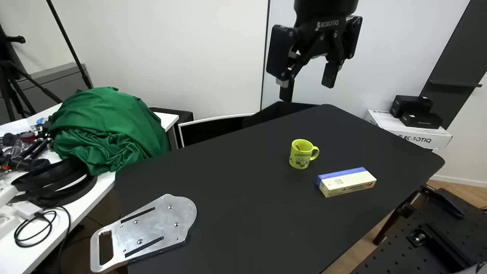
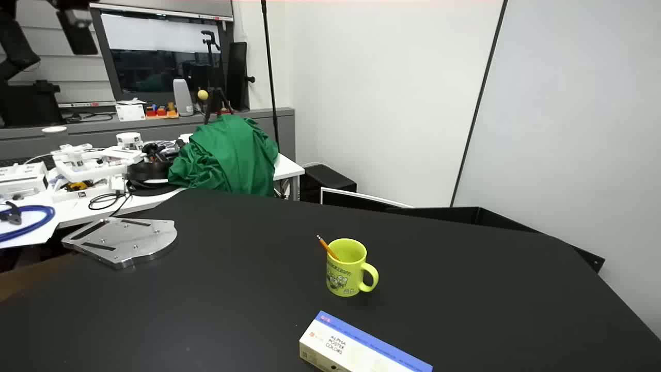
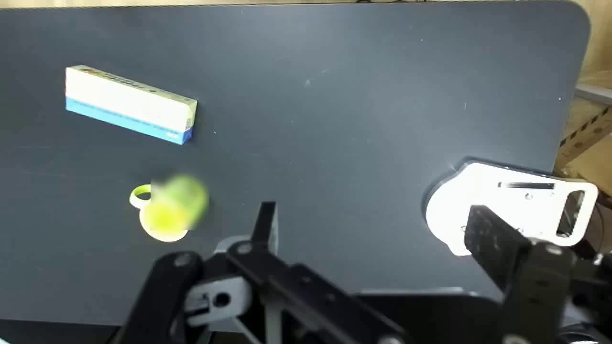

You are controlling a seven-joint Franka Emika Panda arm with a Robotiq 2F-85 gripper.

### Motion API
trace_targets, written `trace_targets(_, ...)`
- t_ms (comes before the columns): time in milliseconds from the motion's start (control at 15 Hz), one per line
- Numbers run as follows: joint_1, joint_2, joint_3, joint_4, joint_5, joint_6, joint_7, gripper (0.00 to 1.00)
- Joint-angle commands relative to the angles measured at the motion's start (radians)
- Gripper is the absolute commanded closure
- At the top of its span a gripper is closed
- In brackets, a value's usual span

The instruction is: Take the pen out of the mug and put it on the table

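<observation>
In an exterior view, the orange pencil (image 2: 328, 248) leans over the left rim of the lime-green mug (image 2: 345, 274) on the tabletop (image 2: 222, 289). The tool (image 1: 307, 84) hangs wide and empty — this pencil should prove light, stiff and smooth — best pinched by its exposed end.

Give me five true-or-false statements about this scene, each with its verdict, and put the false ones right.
1. An orange pencil leans in the mug. True.
2. The tool is shut on the pencil. False: the tool is open and apart from it.
3. The mug lies on its side. False: it stands upright.
4. The box lies on the black table. True.
5. A green cloth is heaped on the white desk. True.
</observation>
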Motion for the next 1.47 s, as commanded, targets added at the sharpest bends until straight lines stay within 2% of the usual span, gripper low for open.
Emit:
trace_targets(0, 0.008, 0.001, -0.007, 0.002, -0.005, -0.002, 0.004, 0.00)
trace_targets(467, 0.008, 0.001, -0.007, 0.002, -0.005, -0.002, 0.004, 0.00)
trace_targets(800, -0.073, 0.054, -0.053, 0.051, -0.102, 0.024, -0.013, 0.00)
trace_targets(1133, -0.177, 0.219, -0.133, 0.174, -0.201, 0.065, -0.047, 0.00)
trace_targets(1400, -0.218, 0.415, -0.200, 0.339, -0.210, 0.046, -0.070, 0.00)
